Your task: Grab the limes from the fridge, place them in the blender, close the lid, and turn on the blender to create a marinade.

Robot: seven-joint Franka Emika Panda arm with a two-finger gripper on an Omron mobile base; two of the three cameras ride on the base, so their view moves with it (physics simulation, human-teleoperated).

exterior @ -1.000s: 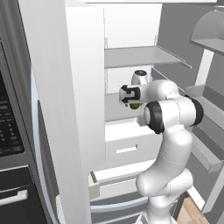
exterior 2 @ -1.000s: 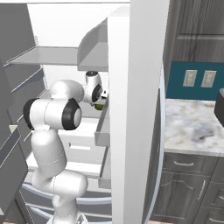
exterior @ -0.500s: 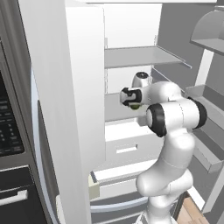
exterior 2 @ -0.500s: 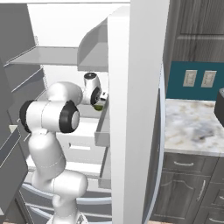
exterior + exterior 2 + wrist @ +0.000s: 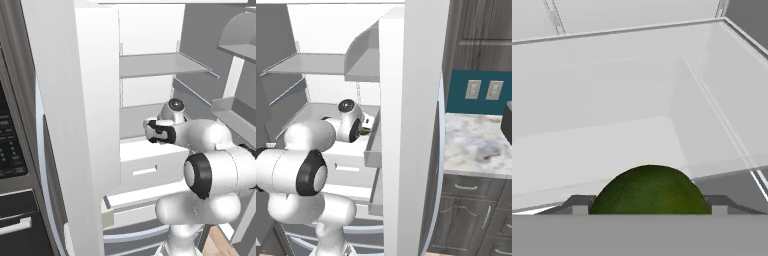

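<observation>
Gripper (image 5: 649, 212) closed on one lime (image 5: 650, 191): in the hand view we see the dark green, slightly glossy fruit sitting between the two dark finger tips (image 5: 579, 204), one at each side of it. Beyond it we note the white inner walls of the fridge (image 5: 637, 90) and the open white drawer (image 5: 612, 145) below.

From the right base view we catch a sliver of green lime (image 5: 364, 132) at the end of the wrist, just beside the grey door bin (image 5: 372, 150) of the fridge (image 5: 331, 95). The hand hangs above the white drawer (image 5: 346, 165) and below the grey shelf (image 5: 311, 64).

In the left base view our arm reaches into the fridge (image 5: 145, 35) past the white door (image 5: 75, 115), with the dark wrist band over the drawer (image 5: 150, 167); the lime itself is hidden there by the hand. We cannot tell where the second lime lies.

To the right of the fridge stands a marbled countertop (image 5: 476, 147) against a teal wall.
</observation>
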